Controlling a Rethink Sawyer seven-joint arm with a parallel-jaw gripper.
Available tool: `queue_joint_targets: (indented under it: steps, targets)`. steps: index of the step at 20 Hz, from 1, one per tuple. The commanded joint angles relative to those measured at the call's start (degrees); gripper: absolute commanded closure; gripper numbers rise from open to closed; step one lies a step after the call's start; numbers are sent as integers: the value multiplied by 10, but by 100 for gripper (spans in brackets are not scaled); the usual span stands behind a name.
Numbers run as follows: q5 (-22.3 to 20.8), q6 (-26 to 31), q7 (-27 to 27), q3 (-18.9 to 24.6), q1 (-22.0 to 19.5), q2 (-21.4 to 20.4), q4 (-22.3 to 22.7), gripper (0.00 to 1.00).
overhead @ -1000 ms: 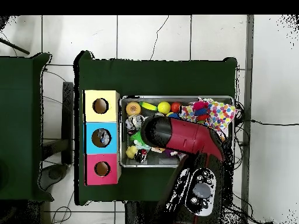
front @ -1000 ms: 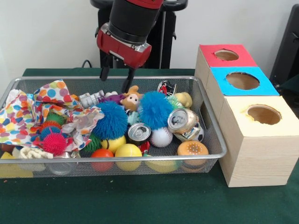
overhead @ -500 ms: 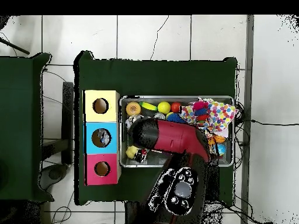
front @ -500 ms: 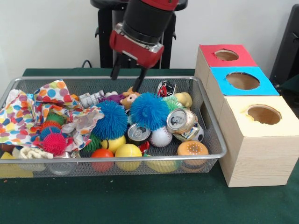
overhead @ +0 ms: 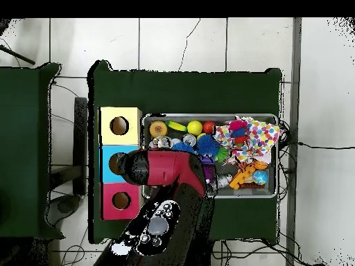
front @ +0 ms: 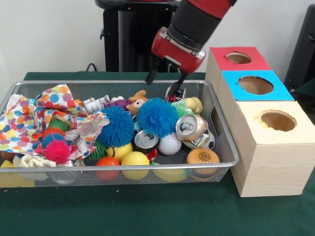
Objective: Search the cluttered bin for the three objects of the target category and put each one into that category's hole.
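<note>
My gripper (front: pixel 164 83) hangs open and empty over the far right end of the wire bin (front: pixel 118 168), its right fingertip just above a crushed can (front: pixel 175 92). Below and nearer lie two blue fuzzy balls (front: pixel 157 117) (front: pixel 117 127), two upright-lying cans (front: pixel 190 127) (front: pixel 146 140), a baseball (front: pixel 170 144), yellow balls (front: pixel 135 160) and a burger toy (front: pixel 202 156). Three boxes with round holes stand right of the bin: red (front: pixel 238 58), blue (front: pixel 254 85), yellow (front: pixel 275 120). In the overhead view the red arm (overhead: pixel 166 170) covers the gripper and the bin's box-side end.
A polka-dot cloth (front: pixel 54 105) and spiky balls (front: pixel 56 150) fill the bin's left end. Plush toys (front: pixel 138 102) lie at the back. In the overhead view the yellow box (overhead: pixel 119 125) and red box (overhead: pixel 121 201) show; the arm overlaps the blue one (overhead: pixel 107 165).
The gripper has swung from above the bin's middle back to its right end, toward the boxes, staying open. One blue fuzzy ball shifted slightly early on.
</note>
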Motion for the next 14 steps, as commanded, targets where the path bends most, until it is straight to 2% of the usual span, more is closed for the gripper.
queue_joint_targets:
  steps: [1,7,14]
  targets:
    - [34,-59,199,-16,14,58,22,0]
    - [75,-128,200,21,-10,65,61,0]
    - [101,-181,209,13,2,103,62,0]
